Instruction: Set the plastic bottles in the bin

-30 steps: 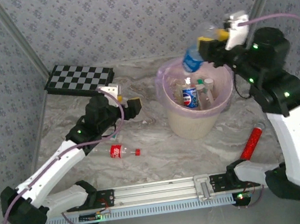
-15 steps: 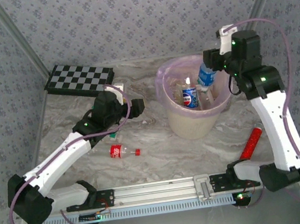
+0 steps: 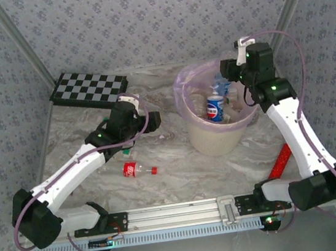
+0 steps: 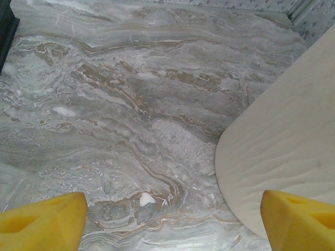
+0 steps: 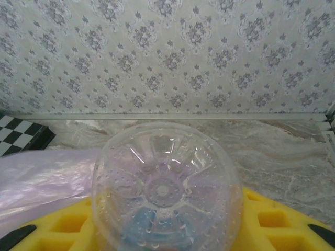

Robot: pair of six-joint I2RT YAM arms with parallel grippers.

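Hanging over the bin [image 3: 219, 138] in the top view, a blue-labelled bottle [image 3: 220, 86] is clasped by the right end effector [image 3: 228, 75]; a red-labelled bottle [image 3: 138, 169] is seen on the surface [image 3: 180, 173]. Left wrist: the left end effector [image 4: 171, 219] is spread wide beside the bin. Right wrist: the bottle's base is pinched between pads [image 5: 277, 219].

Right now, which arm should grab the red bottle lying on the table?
Left, I think. The left gripper is open, empty and nearer the red-labelled bottle; the right gripper holds a blue-labelled bottle over the bin.
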